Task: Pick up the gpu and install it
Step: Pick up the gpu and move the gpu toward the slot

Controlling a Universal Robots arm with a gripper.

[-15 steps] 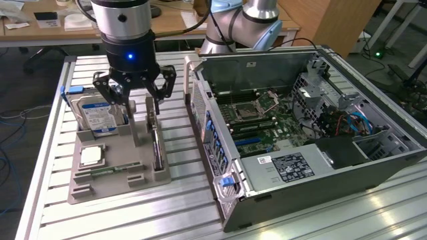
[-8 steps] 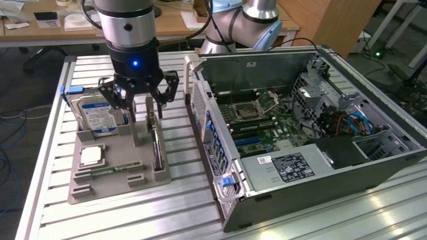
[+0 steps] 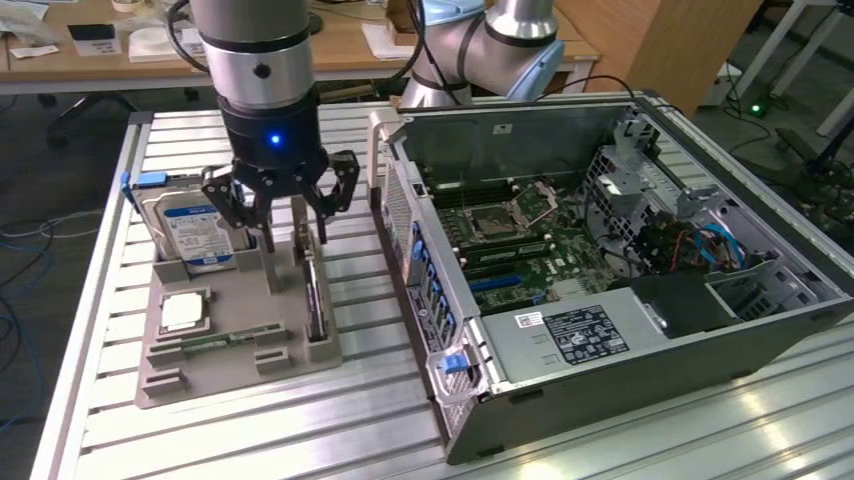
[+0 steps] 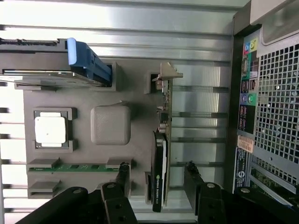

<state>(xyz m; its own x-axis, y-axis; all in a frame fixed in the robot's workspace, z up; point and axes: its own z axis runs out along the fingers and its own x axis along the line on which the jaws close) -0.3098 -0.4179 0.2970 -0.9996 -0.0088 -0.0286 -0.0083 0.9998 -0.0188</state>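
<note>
Arm vertical on my feed, black wrist pointing straight down, blue light lit on it. Hand spread wide, black linkage fingers splayed out, tips aimed down. Nothing clamped. Wrist view agrees: fingertips wide apart.

You have a slatted metal table bearing a grey holder near the edge on the exterior view's left, with an open case just beside it.

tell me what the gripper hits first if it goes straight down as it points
Most likely the gpu, standing on edge in the grey holder: the open gripper points down with its fingers either side of the card's top edge. Depth is unclear.
</note>
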